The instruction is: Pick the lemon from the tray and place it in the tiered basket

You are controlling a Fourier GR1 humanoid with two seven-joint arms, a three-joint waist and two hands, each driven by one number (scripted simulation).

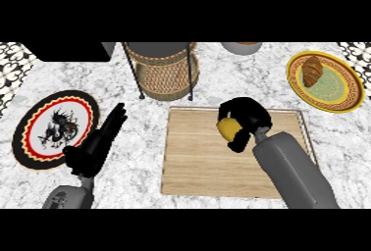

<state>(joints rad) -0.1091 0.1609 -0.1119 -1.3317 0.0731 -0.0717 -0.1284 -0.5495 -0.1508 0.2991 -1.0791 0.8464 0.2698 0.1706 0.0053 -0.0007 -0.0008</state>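
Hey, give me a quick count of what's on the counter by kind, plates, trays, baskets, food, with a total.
Plates: 2, the dragon plate and the yellow plate.
Trays: 1, the wooden tray.
Baskets: 1, the tiered basket.
Food: 2, the lemon in the right hand and the croissant.
Total: 6.

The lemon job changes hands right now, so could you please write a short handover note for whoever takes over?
Right hand: shut on the lemon, over the wooden tray.
Left hand: open, resting beside the dragon plate, holding nothing.
Tiered basket: at the back, beyond the tray's far left corner.
Done: lemon grasped.
Left: carry it to the basket and release it inside.
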